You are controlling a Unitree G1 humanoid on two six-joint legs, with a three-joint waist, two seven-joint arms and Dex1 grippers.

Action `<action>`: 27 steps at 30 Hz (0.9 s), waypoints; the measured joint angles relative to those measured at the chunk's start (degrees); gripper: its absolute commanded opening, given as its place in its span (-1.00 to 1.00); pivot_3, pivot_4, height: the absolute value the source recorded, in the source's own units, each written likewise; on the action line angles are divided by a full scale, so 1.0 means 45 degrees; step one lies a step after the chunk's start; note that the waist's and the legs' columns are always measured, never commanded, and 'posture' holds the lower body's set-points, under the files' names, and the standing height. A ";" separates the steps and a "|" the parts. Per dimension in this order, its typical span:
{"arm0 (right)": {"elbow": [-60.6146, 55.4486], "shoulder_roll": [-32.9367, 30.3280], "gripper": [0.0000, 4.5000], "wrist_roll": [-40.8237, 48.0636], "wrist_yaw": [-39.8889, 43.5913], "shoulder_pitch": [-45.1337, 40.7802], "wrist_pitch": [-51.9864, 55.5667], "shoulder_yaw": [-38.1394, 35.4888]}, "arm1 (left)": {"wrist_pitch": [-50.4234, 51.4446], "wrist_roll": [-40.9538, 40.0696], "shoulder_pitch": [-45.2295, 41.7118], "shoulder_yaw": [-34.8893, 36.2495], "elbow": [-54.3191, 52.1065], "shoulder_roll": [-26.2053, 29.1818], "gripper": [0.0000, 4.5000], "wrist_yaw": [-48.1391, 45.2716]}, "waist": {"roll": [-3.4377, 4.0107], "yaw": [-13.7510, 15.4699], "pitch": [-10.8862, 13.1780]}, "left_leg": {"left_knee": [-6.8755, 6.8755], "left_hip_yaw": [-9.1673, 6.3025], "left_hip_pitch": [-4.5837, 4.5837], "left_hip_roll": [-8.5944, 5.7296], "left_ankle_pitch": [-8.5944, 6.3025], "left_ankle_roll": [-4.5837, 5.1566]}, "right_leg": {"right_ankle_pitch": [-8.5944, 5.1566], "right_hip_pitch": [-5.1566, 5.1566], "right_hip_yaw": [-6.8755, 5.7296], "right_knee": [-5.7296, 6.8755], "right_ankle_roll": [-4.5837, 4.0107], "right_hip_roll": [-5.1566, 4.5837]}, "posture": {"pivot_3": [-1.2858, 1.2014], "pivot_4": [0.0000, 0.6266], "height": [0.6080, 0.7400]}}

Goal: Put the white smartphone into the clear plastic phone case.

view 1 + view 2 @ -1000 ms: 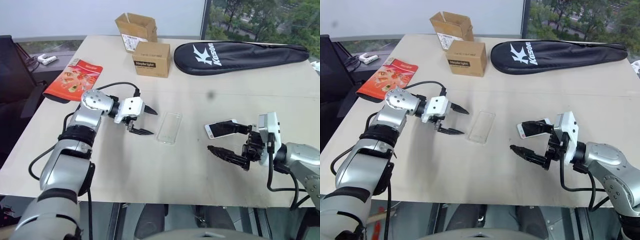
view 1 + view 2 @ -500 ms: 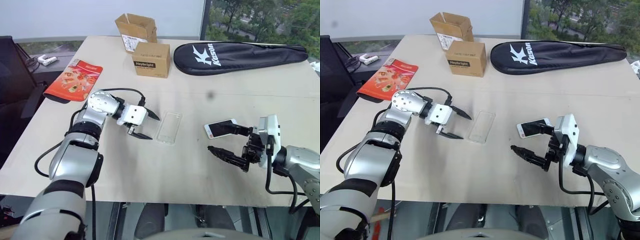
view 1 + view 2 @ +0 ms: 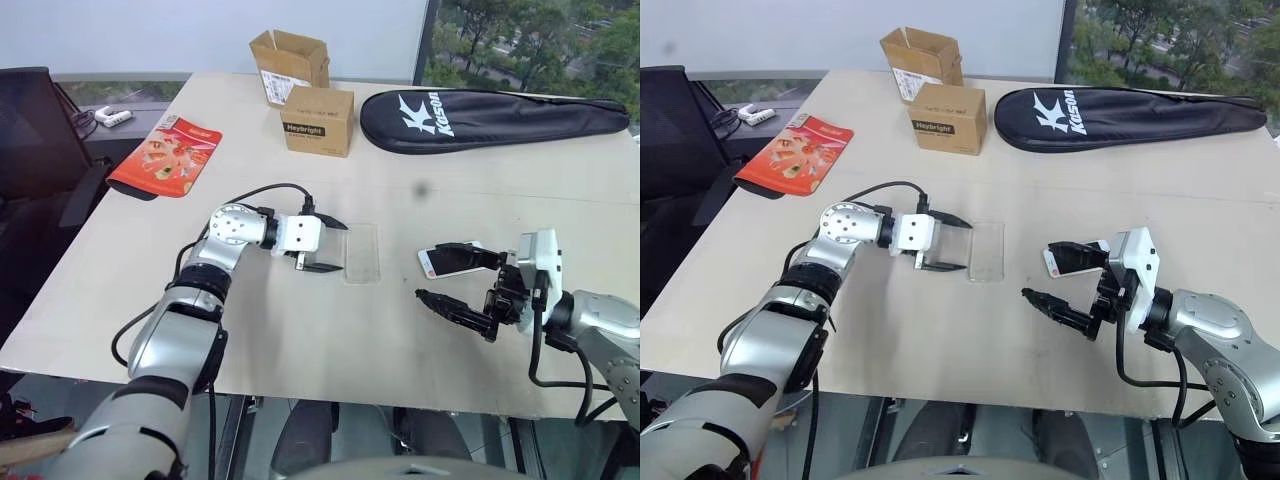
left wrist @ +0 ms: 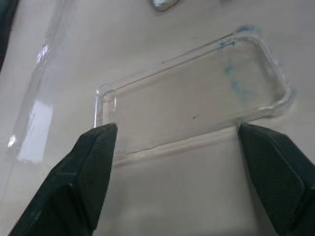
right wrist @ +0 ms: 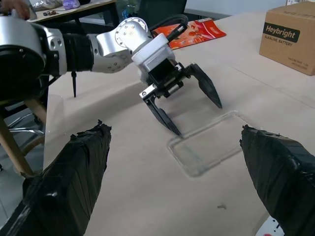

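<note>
- Beside the clear plastic phone case (image 3: pixel 361 252), the left gripper (image 3: pixel 328 246) is seen spread wide, empty, fingertips bracketing the case's long edge.
- Just right of the case, the white smartphone (image 3: pixel 449 260) lies flat by the wide-open right gripper (image 3: pixel 458 281).
- A firm rim grip, without flexing the shell, is judged advisable.

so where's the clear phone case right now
The clear plastic phone case lies flat mid-table, just past the left gripper and its open fingers, with the white smartphone off to its right.
</note>
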 measured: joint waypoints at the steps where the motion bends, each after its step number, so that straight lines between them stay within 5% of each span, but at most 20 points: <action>1: 0.0002 0.0011 1.00 -0.0019 0.0001 -0.0009 -0.0002 0.0001 | 0.0455 -0.0079 0.0309 0.0016 -0.0590 -0.0133 0.82 0.0208 | 0.0001 -0.0012 0.0000 | -0.0001 0.0001 0.0000 0.0001 0.0000 0.0000 | 0.0000 -0.0001 0.0000 0.0000 0.0000 0.0001 | 0.03 -0.52 1.00; 12: 0.0049 0.0191 1.00 -0.0124 0.0016 -0.0150 -0.0005 0.0033 | 0.3649 -0.0446 0.1823 -0.0419 -0.4071 -0.0535 0.82 0.0066 | 0.0001 -0.0315 0.0001 | -0.0003 -0.0002 0.0002 0.0005 0.0000 0.0000 | 0.0000 -0.0004 0.0002 0.0000 -0.0001 0.0008 | 0.03 -0.52 1.00; 23: 0.0049 0.0278 1.00 -0.0161 -0.0014 -0.0136 -0.0006 0.0072 | 0.4389 0.0086 0.0423 -0.1278 -0.2996 -0.0960 0.82 -0.0302 | 0.0004 -0.0218 -0.0004 | 0.0000 -0.0005 0.0007 -0.0006 0.0000 0.0000 | -0.0001 0.0010 -0.0001 -0.0004 0.0000 0.0005 | 0.03 -0.52 1.00; 27: 0.0048 0.0289 1.00 -0.0170 -0.0037 -0.0126 -0.0010 0.0071 | 0.4710 0.0135 -0.0025 -0.1558 -0.2459 -0.1154 0.22 -0.0590 | 0.0020 -0.0213 -0.0020 | 0.0001 -0.0009 0.0022 -0.0006 0.0000 0.0001 | -0.0001 0.0031 -0.0005 -0.0002 0.0000 0.0004 | 0.03 -0.52 1.00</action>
